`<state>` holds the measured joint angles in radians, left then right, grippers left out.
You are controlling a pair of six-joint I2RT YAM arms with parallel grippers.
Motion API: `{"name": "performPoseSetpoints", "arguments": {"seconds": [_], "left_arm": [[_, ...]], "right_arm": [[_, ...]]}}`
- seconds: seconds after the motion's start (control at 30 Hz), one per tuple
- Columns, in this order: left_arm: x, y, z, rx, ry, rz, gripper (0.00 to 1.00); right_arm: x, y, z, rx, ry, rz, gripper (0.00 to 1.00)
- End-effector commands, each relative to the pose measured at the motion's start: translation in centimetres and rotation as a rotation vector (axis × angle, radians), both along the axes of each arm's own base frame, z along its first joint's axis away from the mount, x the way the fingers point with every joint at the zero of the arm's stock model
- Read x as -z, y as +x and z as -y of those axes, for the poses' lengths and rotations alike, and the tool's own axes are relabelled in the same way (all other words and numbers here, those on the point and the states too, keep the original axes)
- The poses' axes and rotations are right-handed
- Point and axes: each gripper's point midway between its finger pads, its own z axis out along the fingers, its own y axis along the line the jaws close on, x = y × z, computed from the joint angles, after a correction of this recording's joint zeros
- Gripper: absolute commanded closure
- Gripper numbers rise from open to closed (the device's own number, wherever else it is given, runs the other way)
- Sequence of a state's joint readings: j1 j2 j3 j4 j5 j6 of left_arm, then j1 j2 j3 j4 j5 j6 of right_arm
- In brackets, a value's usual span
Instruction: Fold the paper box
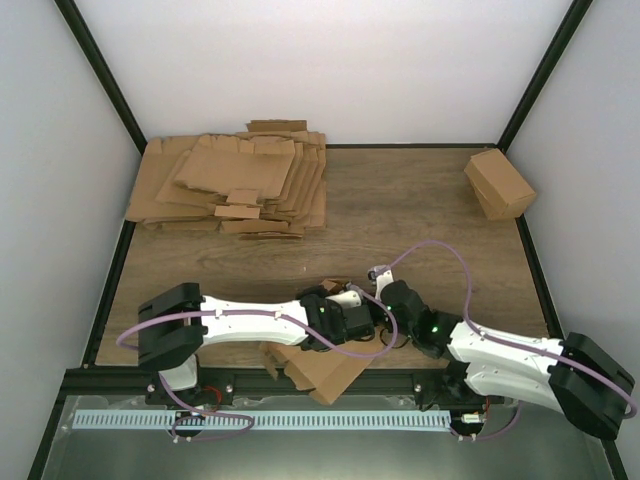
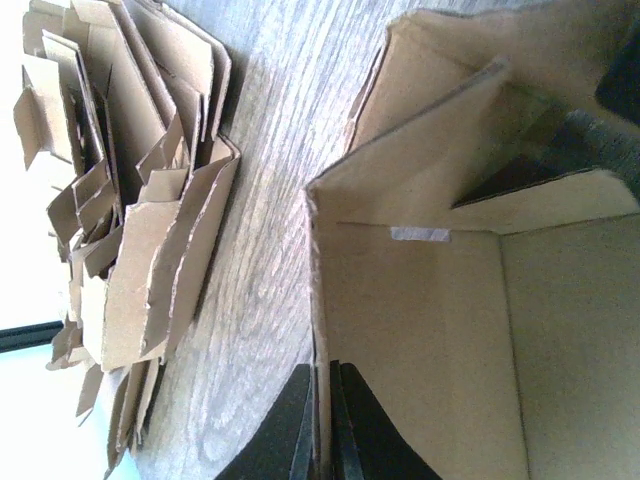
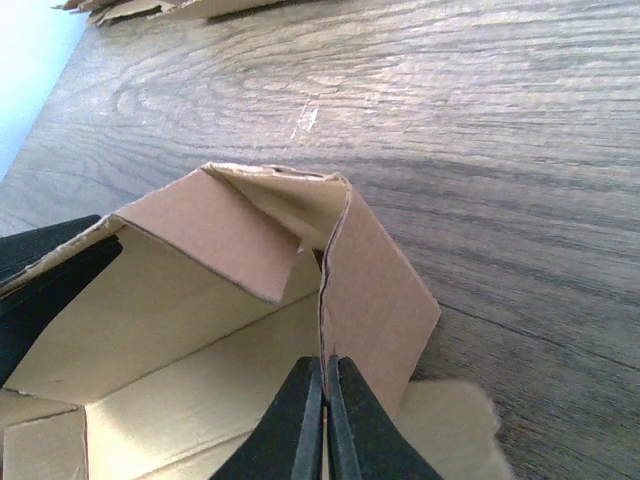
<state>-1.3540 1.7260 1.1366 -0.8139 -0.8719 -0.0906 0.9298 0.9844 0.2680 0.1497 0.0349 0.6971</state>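
Currently the worktop (image 1: 420, 215) is a wood-grain board with dark and grey streaks, enclosed on three sides by plain white walls (image 1: 320, 60). Black frame struts (image 1: 100, 72) run along the corners of the enclosure. A pale perforated rail (image 1: 320, 421) lies across the near edge, just behind the arm bases.

The paper box (image 1: 322, 376) sits at the near edge of the worktop, between the two arms and partly hidden under them. It is partly erected, with its flaps standing open and its inside visible in both wrist views.

The left tool (image 2: 322, 425) is closed down on a thin side wall of the paper box. The right tool (image 3: 325, 420) is likewise pinched onto the edge of an upright panel.

A loose pile of flat brown sheets (image 1: 235, 185) occupies the far left corner. A closed brown carton (image 1: 500, 183) rests in the far right corner, well apart from the pile.
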Motion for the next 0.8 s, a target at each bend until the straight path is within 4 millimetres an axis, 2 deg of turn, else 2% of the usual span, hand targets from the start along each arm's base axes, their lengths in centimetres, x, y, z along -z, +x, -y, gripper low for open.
{"name": "performPoseSetpoints", "arguments": {"seconds": [0.0, 0.17, 0.37, 0.47, 0.6, 0.77], "left_arm": [[0.4, -0.4, -0.5, -0.005, 0.016, -0.028, 0.96], [1.7, -0.5, -0.9, 0.021, 0.147, 0.002, 0.96], [1.7, -0.5, 0.4, 0.048, 0.232, 0.083, 0.95], [1.7, -0.7, 1.2, 0.051, 0.198, 0.063, 0.87], [0.6, -1.6, 3.1, 0.071, 0.053, -0.024, 0.78], [-0.8, -3.1, 4.7, 0.105, -0.103, -0.134, 0.57]], "right_arm": [[-1.8, 0.9, 0.2, 0.064, 0.055, 0.047, 0.97], [-2.0, 0.6, -0.7, 0.017, 0.069, 0.043, 0.97], [-2.5, 0.2, -1.4, -0.022, 0.102, 0.033, 0.97], [-2.3, -0.2, -1.3, -0.029, 0.111, 0.022, 0.97], [-2.0, -0.7, -1.1, -0.032, 0.127, 0.000, 0.97], [-2.3, -0.7, -1.0, -0.029, 0.131, 0.003, 0.97]]}}
